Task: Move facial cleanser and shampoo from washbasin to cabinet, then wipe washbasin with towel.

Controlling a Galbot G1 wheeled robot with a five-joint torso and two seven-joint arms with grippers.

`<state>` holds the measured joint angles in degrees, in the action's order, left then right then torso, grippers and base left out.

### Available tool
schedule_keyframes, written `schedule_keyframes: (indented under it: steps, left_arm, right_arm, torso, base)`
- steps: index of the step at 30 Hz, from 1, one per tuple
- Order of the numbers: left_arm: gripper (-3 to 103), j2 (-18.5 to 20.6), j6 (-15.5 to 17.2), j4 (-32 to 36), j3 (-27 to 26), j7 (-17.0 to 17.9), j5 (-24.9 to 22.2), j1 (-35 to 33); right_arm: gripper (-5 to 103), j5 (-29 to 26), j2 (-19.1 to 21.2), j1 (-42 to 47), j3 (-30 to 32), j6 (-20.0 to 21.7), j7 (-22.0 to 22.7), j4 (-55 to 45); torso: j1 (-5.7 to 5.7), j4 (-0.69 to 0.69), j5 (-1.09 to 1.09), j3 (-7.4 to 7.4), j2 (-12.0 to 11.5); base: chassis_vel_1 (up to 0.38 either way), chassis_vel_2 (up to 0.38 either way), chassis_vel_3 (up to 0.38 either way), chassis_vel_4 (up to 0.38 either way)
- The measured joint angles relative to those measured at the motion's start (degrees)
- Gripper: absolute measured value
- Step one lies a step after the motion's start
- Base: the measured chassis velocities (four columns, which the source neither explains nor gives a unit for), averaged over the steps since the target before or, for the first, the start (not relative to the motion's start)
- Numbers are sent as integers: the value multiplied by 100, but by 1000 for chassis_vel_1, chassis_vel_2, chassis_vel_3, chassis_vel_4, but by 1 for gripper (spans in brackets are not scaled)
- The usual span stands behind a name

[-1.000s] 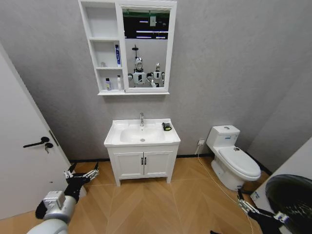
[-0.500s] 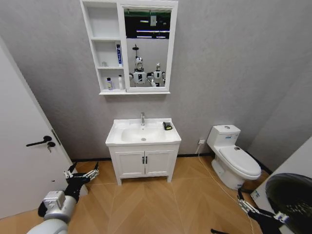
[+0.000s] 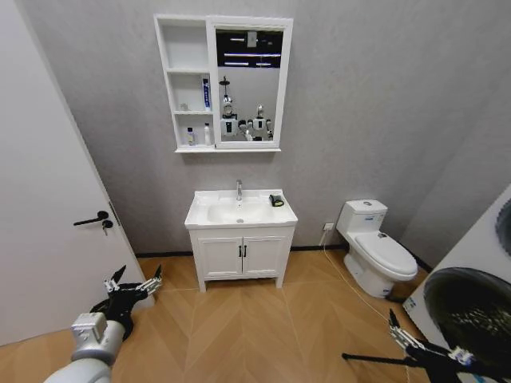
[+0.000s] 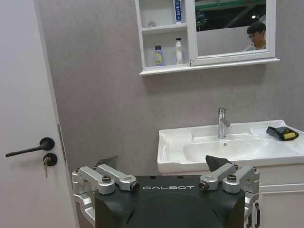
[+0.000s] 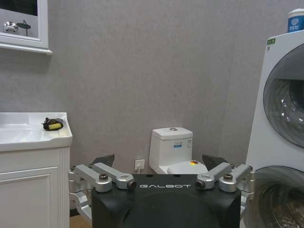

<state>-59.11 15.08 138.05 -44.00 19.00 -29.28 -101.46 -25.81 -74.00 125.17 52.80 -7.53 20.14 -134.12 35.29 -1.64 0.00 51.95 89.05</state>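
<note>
Left gripper [image 3: 132,285] spread wide, empty, well above the floor, right gripper [image 3: 397,333] likewise open, towel [image 3: 276,200] on washbasin [image 3: 239,214] rim, what look like bottles [image 3: 197,136] on cabinet [image 3: 188,84] shelf.

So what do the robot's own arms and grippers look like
Both the left gripper and right gripper have black bodies lettered GALBOT, silver metal linkages with bolts, and dark wedge-shaped fingertips. The left arm is pale grey with black joints.
</note>
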Motion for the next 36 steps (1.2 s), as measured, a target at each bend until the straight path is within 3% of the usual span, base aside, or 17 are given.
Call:
schedule_keyframes:
  steps: [36]
  left_arm:
    - [100,0,0,0,0,0,0,0]
  right_arm:
    - [100,0,0,-1,0,0,0,0]
  torso:
    - [2,0,-1,0,-1]
  base:
    - [36,-44,-33,39]
